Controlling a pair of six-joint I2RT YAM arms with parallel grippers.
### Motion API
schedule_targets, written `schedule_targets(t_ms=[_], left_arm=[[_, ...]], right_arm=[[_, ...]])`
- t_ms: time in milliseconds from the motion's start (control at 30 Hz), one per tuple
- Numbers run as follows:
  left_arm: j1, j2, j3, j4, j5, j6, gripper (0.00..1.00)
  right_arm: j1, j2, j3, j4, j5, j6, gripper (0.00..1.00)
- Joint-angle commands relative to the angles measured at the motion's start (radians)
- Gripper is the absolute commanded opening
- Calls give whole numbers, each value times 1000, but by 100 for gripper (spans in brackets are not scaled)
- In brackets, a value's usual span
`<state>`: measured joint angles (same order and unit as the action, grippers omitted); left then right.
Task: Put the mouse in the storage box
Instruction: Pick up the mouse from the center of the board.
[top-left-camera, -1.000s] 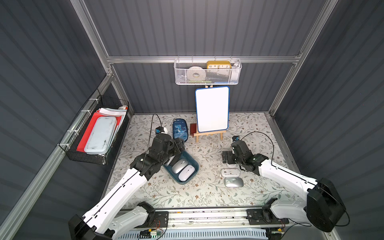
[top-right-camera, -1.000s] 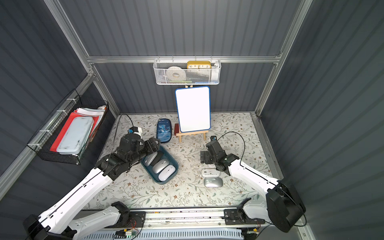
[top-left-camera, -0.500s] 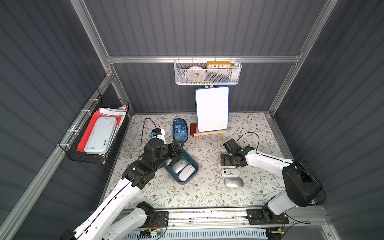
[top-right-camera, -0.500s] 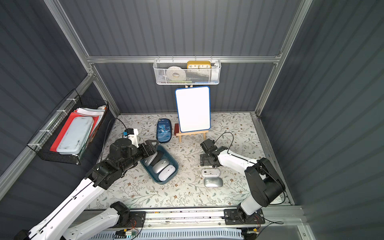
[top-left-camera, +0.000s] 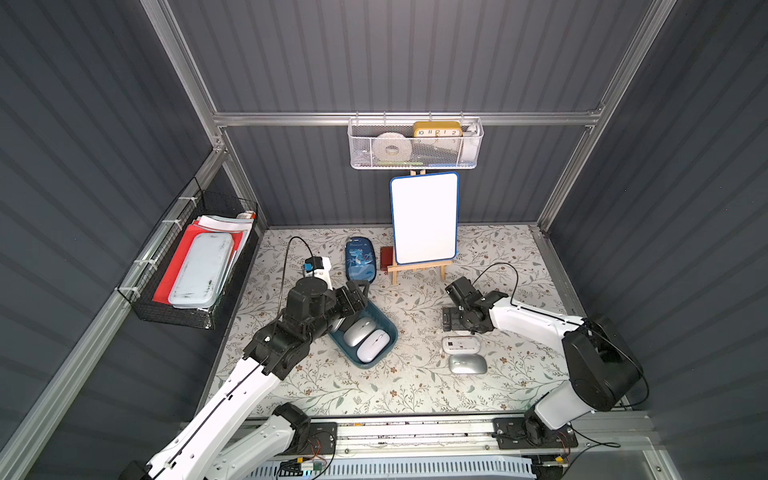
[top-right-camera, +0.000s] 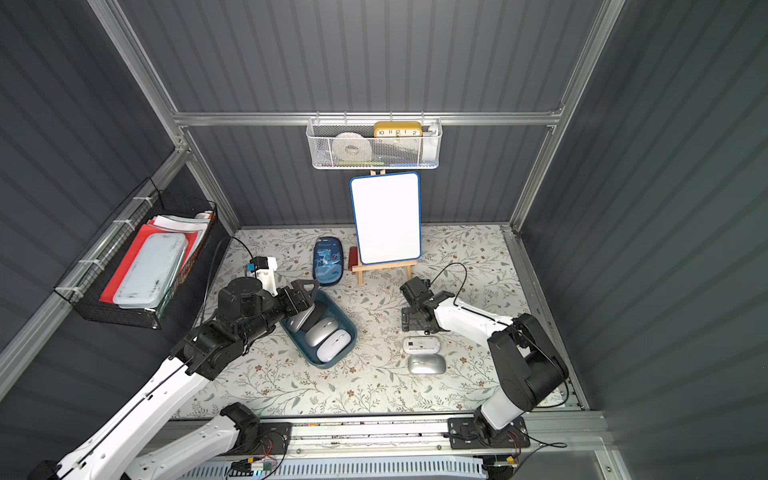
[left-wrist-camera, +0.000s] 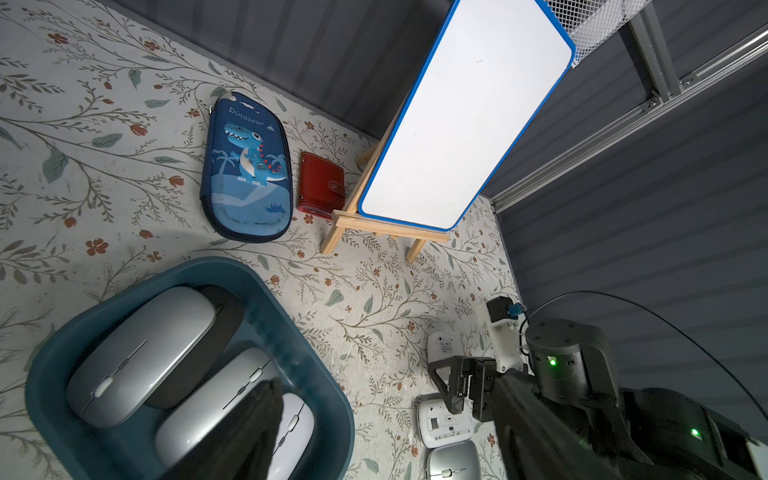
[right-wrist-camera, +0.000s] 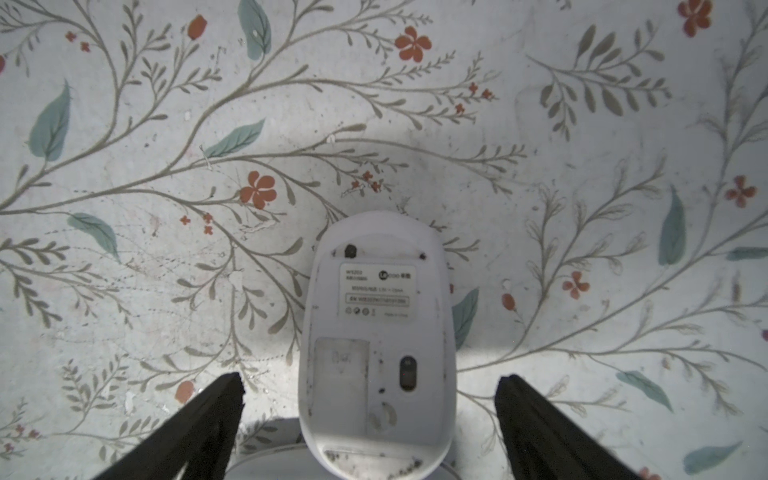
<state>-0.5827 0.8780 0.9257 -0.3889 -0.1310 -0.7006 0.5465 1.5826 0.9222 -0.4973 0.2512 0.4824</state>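
Only in the right wrist view was the white mouse (right-wrist-camera: 378, 332) seen plainly. It lay upside down on the worktop (right-wrist-camera: 124, 124), between the widely spread fingers (right-wrist-camera: 199, 428) of the right gripper (right-wrist-camera: 372, 382), and was touched by neither. In both top views it was almost hidden under that gripper, which was pointed down from a low, outstretched arm. A second white mouse (top-left-camera: 461, 344) and a silver mouse (top-left-camera: 467, 364) lay just beside it, nearer the front edge.

The storage box (left-wrist-camera: 320, 374) was set between the worktop's middle and its left edge. Inside it, a grey mouse (left-wrist-camera: 141, 353) propped on a black mouse (left-wrist-camera: 226, 316) was shown clearly only by the left wrist view. The left gripper (top-right-camera: 302, 298) was held tilted over the box's back end. Its blurred fingers were parted and empty, both cut off by the frame.
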Motion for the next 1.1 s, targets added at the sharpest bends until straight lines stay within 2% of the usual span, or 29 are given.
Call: schedule_targets(t_ms=[0, 267, 467, 800, 933, 1067], left_arm=[[-2, -16, -15, 19, 17, 27, 85], [-2, -11, -16, 21, 17, 28, 86], [-2, -7, -16, 20, 17, 27, 86], [-1, 4, -16, 21, 19, 27, 86], [-2, 9, -16, 22, 22, 27, 86], [-1, 28, -11, 21, 20, 15, 86]], right_arm=[[-6, 14, 29, -37, 30, 20, 99], [-16, 38, 27, -27, 21, 31, 99], [-45, 89, 38, -2, -21, 34, 91], [-60, 139, 20, 37, -107, 36, 65], [-62, 105, 7, 68, -104, 29, 51], [-63, -6, -41, 134, -133, -8, 38]])
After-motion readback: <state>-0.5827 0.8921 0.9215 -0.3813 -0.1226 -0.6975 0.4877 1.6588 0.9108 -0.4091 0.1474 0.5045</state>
